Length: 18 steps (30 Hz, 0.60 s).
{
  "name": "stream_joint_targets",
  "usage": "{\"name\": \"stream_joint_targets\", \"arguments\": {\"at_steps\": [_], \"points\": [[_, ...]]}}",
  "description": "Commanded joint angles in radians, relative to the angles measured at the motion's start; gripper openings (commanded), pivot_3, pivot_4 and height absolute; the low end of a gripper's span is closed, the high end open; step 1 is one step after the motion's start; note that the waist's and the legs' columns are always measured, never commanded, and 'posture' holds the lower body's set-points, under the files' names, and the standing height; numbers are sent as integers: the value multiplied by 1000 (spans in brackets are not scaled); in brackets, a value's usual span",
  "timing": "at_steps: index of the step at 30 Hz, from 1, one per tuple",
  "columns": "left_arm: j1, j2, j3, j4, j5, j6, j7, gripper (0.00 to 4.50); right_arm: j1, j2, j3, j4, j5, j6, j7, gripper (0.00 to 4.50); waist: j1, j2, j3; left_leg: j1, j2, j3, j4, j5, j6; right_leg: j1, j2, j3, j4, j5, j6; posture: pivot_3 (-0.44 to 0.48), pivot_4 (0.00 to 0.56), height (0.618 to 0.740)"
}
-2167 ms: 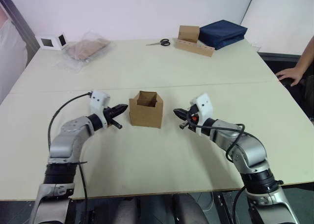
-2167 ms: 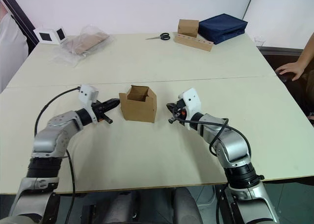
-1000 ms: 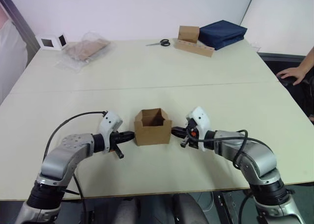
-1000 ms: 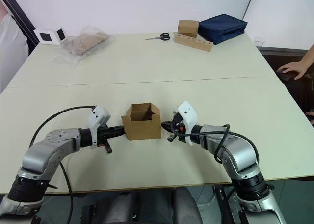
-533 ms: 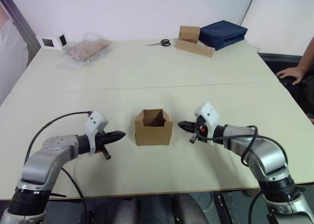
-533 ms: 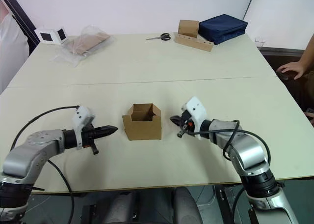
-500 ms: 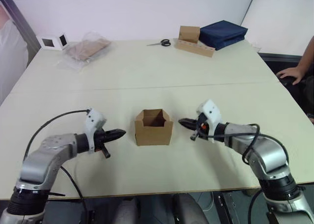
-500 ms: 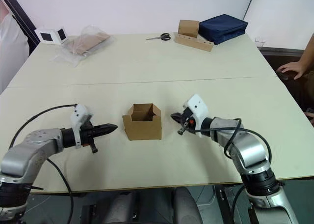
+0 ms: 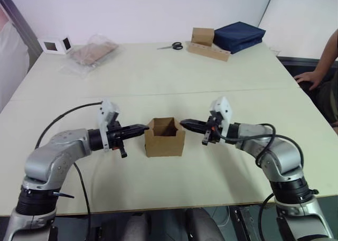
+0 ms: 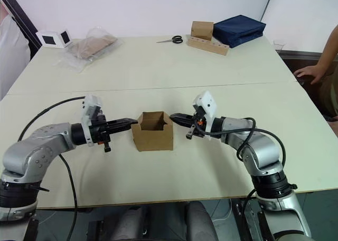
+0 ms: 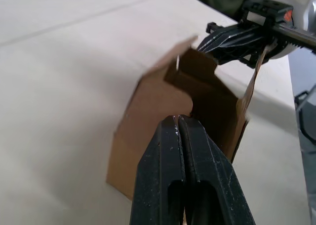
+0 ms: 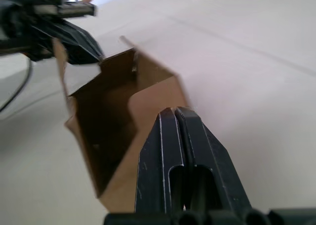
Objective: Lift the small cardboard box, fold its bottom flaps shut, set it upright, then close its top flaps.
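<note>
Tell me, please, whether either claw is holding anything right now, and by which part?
Nothing is held. Both the left claw and the right claw are shut, their tips at the top edges of the small cardboard box, which stands open on the table.

Box [image 9: 165, 140]: plain brown, unprinted, darker brown inside. Left claw [image 9: 144, 128] and right claw [image 9: 184, 123]: black fingers on white housings, a spot of orange on the right one. Worktop [image 9: 158, 77]: pale cream. Bag [image 9: 91, 53]: clear, brown contents. Scissors [image 9: 172, 46]: black handles. Far tan box [image 9: 203, 36] with a dotted tan strip [image 9: 209, 51]. Pouch [image 9: 240, 36]: navy. Cube [image 9: 55, 44]: white with black squares
</note>
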Motion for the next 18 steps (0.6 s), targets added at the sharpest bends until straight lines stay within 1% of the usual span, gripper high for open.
{"name": "stream_joint_targets", "arguments": {"at_steps": [1,5,9,12,16,18], "points": [[-11,-4,-45,15,42,-56,-22,20,5,7,42,21,-36,-50,26,0,0,0,0,0,0,0,0,0,0,0,0,0,0,0,0,0,150,740],[-6,-11,-85,53,91,-93,-23,20,15,10,70,61,-67,-78,36,0,0,0,-1,0,0,0,0,0,0,0,0,0,0,0,0,0,150,740],[7,-10,-116,86,138,-135,-34,20,25,2,93,94,-110,-109,44,0,1,0,-4,5,0,0,0,0,0,5,0,0,0,0,0,0,150,740],[17,-9,-118,96,149,-149,-35,20,33,3,98,101,-126,-119,45,0,1,0,-6,20,0,0,-4,-1,1,21,0,0,-7,0,0,0,150,740],[13,-14,-101,87,132,-144,-34,20,20,19,64,68,-92,-102,32,0,1,0,-6,29,0,0,-6,-2,4,31,0,0,-10,0,0,0,150,740],[7,-17,-90,77,119,-135,-31,20,6,30,33,40,-58,-81,21,0,1,0,-6,30,0,0,-6,-3,5,33,0,0,-11,0,0,0,150,740]]}}
